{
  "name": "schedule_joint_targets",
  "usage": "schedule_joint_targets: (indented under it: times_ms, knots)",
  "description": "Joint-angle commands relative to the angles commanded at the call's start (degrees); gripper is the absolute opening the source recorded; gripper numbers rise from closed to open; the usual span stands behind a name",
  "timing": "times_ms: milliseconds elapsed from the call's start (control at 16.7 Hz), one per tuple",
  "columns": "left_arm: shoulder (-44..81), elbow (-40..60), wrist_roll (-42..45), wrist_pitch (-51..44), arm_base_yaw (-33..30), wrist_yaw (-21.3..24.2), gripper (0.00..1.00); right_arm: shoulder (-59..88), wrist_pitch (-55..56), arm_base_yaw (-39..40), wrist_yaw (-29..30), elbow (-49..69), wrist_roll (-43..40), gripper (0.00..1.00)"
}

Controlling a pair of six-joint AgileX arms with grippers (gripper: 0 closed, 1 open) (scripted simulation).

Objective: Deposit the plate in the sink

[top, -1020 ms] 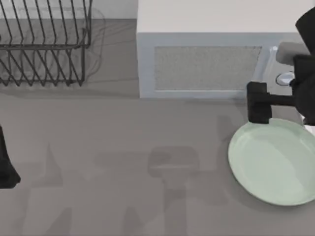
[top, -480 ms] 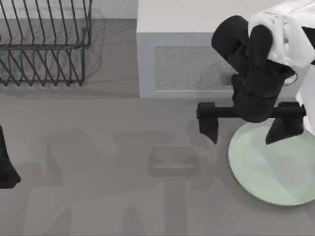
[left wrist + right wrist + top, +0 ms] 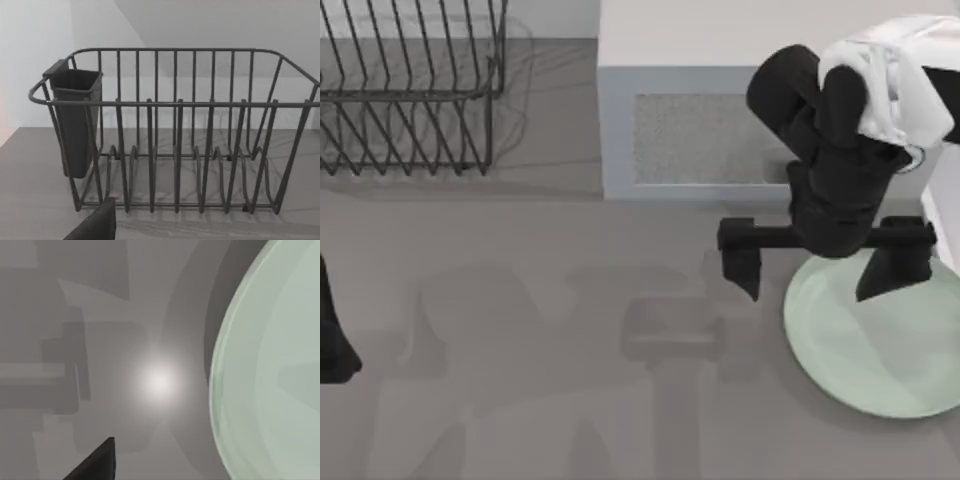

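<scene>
The pale mint-green plate (image 3: 880, 350) lies flat on the grey table at the right, in front of the microwave. My right gripper (image 3: 817, 262) hangs open over the plate's back-left rim. One finger (image 3: 740, 258) is over bare table left of the plate, the other (image 3: 895, 268) over the plate's back part. In the right wrist view the plate (image 3: 270, 365) curves along one side, with a dark fingertip (image 3: 95, 465) nearby. A narrow white strip at the table's right edge looks like the sink rim (image 3: 950, 245). My left gripper (image 3: 332, 340) is parked at the left edge.
The grey-white microwave (image 3: 720, 110) stands at the back, right behind my right arm. A black wire dish rack (image 3: 410, 90) is at the back left; its dark cutlery cup (image 3: 75, 120) hangs on one end.
My right arm swung in from the right over the microwave's front and turned its wide-open gripper across the plate's rim. In the last half second it barely shifted. The plate stayed put.
</scene>
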Motion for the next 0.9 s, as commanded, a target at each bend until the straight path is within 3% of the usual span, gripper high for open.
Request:
schedule_joint_targets:
  times_ms: [420,780,900]
  knots:
    - [0.0,0.0,0.0,0.0,0.0,0.0,1.00,6.7,16.7,0.3,0.1,-9.2,0.2,1.00]
    - [0.0,0.0,0.0,0.0,0.0,0.0,1.00,7.9,18.7,0.3,0.1,-10.4,0.3,1.00]
    - [0.0,0.0,0.0,0.0,0.0,0.0,1.00,7.9,18.7,0.3,0.1,-10.4,0.3,0.85]
